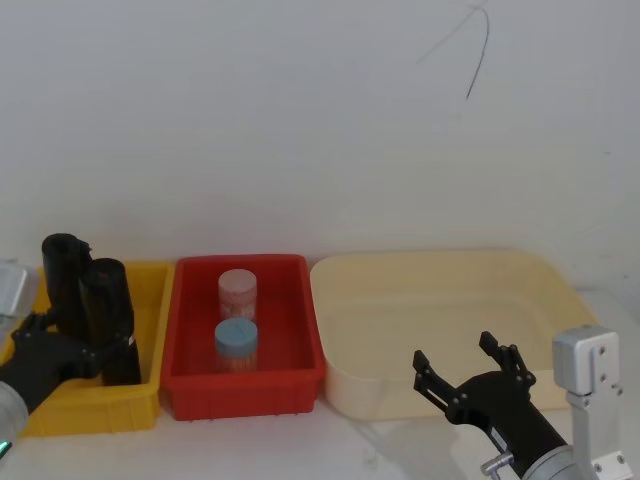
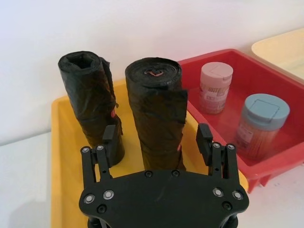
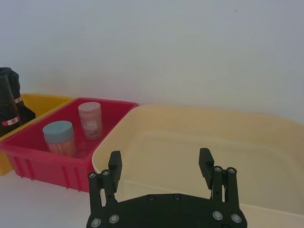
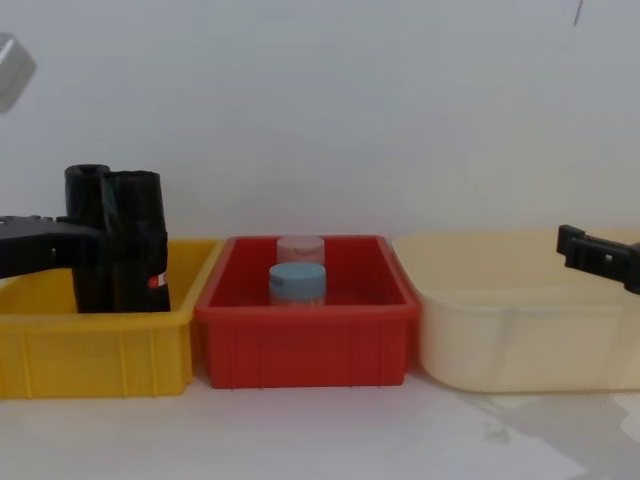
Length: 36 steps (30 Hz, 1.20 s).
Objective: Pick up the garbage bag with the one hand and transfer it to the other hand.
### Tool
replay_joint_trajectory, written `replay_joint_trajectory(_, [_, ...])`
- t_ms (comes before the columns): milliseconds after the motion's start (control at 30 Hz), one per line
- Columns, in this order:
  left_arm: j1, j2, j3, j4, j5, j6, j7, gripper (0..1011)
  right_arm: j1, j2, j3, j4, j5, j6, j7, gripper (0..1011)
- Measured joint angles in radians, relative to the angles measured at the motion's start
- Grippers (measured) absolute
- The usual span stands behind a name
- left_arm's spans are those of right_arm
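Observation:
Two black rolls stand upright in the yellow bin (image 1: 140, 395). The nearer, smoother one is the garbage bag (image 2: 156, 104), also seen as garbage bag (image 1: 110, 315) and garbage bag (image 4: 138, 235), with a small red sticker low on its side. My left gripper (image 2: 156, 137) is open, one finger on each side of the bag's lower half with small gaps; it reaches in as left gripper (image 1: 70, 345) from the left edge. My right gripper (image 1: 465, 365) hangs open and holds nothing by the near rim of the cream tub (image 1: 520, 275); its wrist camera shows the right gripper (image 3: 160, 161).
A lumpier black roll (image 2: 88, 95) with a hollow top stands just behind and beside the bag. The red bin (image 1: 305, 330) in the middle holds a pink-capped jar (image 1: 238, 290) and a blue-capped jar (image 1: 236, 343). A white wall is close behind.

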Motion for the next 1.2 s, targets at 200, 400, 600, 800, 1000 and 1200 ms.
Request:
replay_joint_trajectory(200, [-0.05, -0.014, 0.021, 0.056, 0.028, -0.001, -0.009, 1001, 0.0, 0.0, 0.0, 0.0, 0.0, 0.0, 0.0, 1000])
replay_joint_trajectory(400, [-0.086, -0.028, 0.032, 0.098, 0.047, -0.007, -0.012, 1001, 0.0, 0.0, 0.0, 0.0, 0.0, 0.0, 0.0, 1000])
replay_joint_trajectory(600, [-0.117, -0.043, 0.037, 0.141, 0.056, -0.019, -0.023, 1001, 0.0, 0.0, 0.0, 0.0, 0.0, 0.0, 0.0, 1000])
replay_joint_trajectory(800, [-0.14, -0.057, 0.039, 0.171, 0.059, -0.028, -0.034, 953, 0.0, 0.0, 0.0, 0.0, 0.0, 0.0, 0.0, 1000])
replay_joint_trajectory(1000, [-0.155, -0.065, 0.04, 0.189, 0.061, -0.034, -0.041, 802, 0.0, 0.0, 0.0, 0.0, 0.0, 0.0, 0.0, 1000])
replay_joint_trajectory(1200, [-0.163, -0.07, 0.04, 0.2, 0.062, -0.037, -0.045, 658, 0.0, 0.0, 0.0, 0.0, 0.0, 0.0, 0.0, 1000])
